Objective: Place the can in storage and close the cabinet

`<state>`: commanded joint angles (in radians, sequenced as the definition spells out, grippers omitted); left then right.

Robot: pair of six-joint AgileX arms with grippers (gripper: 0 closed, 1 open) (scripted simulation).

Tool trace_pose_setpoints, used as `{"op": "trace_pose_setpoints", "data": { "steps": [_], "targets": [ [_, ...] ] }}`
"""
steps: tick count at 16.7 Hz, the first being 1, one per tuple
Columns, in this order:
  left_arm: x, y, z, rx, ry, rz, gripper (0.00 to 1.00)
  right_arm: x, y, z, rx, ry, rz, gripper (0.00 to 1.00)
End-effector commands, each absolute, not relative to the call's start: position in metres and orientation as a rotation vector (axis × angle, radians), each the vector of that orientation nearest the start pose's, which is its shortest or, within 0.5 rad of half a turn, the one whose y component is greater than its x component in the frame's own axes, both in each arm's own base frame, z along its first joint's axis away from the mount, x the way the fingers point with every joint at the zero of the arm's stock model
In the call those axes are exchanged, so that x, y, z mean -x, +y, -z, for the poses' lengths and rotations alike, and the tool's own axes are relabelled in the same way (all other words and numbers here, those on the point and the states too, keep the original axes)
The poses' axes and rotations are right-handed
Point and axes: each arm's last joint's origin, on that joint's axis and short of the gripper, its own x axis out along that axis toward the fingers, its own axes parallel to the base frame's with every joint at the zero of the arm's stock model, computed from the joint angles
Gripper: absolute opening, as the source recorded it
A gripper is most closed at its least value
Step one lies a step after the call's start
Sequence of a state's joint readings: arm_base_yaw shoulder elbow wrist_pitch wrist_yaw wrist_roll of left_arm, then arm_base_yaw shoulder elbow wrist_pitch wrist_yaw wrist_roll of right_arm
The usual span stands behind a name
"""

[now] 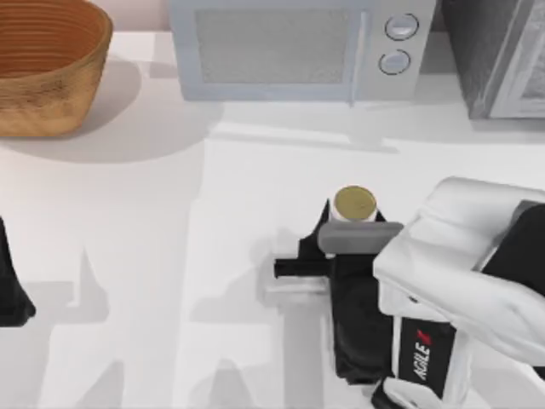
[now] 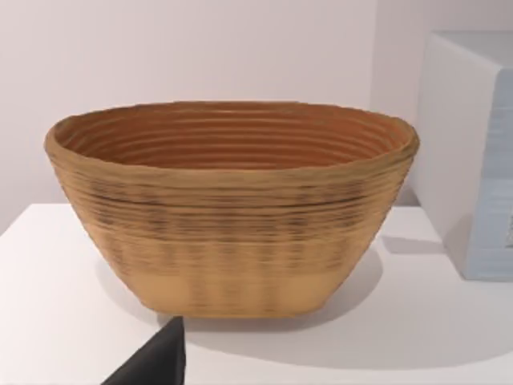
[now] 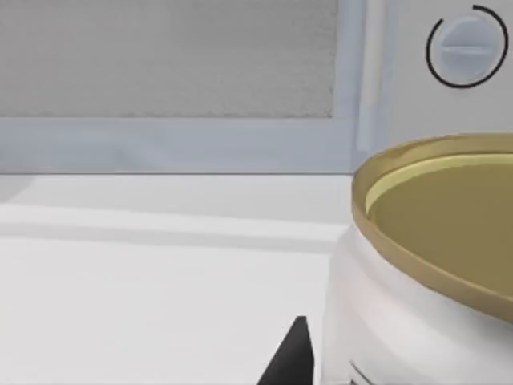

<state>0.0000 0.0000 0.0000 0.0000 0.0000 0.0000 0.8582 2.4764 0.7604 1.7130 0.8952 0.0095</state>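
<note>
Gold-topped can [image 1: 354,204] stands upright mid-worktop [image 1: 170,256], our right claw [image 1: 341,234] at it; can't tell yet if it's clenched. Step: the grasp. Next: lift, carry far-right to the cabinet [image 1: 498,55]. Left claw [image 1: 13,294] parked near-left. Basket [image 1: 47,68] far-left looks empty.

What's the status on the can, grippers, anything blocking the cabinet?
Right gripper at the can, mid-table, upright. Left gripper parked at left edge. Cabinet far right corner; microwave beside it, path between looks open.
</note>
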Motion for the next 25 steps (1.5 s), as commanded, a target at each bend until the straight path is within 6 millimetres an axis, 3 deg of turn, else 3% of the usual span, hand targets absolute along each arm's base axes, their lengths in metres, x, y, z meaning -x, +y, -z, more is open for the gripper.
{"op": "trace_pose_setpoints", "data": {
  "steps": [4, 15, 19, 25],
  "targets": [
    [-0.106, -0.001, -0.160, 0.000, 0.000, 0.000, 1.00, -0.241, 0.247, -0.011, -0.001, -0.006, 0.009, 0.02],
    [-0.106, -0.001, -0.160, 0.000, 0.000, 0.000, 1.00, -0.241, 0.248, -0.013, 0.000, -0.004, 0.005, 0.00],
    [-0.106, -0.001, -0.160, 0.000, 0.000, 0.000, 1.00, -0.245, 0.252, -0.040, 0.014, 0.000, 0.005, 0.00],
    [-0.106, -0.001, -0.160, 0.000, 0.000, 0.000, 1.00, -0.247, 0.254, -0.109, 0.018, 0.001, 0.004, 0.00]
  ]
}}
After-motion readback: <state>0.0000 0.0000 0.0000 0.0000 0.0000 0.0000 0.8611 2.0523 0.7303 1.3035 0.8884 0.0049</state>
